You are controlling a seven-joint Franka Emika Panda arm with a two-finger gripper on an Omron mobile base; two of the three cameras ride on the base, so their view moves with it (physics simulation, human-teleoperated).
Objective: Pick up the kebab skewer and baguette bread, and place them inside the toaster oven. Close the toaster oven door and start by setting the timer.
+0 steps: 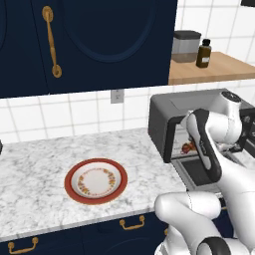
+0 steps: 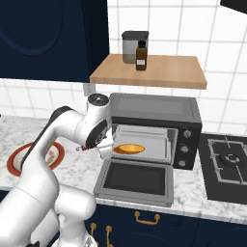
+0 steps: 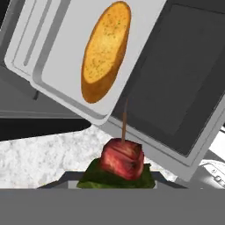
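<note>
**At the oven mouth: skewer in hand, bread already on the tray**

In front of the open toaster oven (image 2: pixel 154 132), the gripper (image 2: pixel 96 144) is clamped narrowly on the kebab skewer (image 3: pixel 122 156), stick pointing toward the tray. The baguette bread (image 3: pixel 105 50) lies on the oven's pale tray (image 3: pixel 57 66), above the lowered toaster oven door (image 2: pixel 135 181). The skewer looks light and stiff, but its chunks seem soft and could slide along the stick; holding across the chunks, as now, looks steadier than pinching bare wood. The plate (image 1: pixel 69 182) sits on the counter.
</note>
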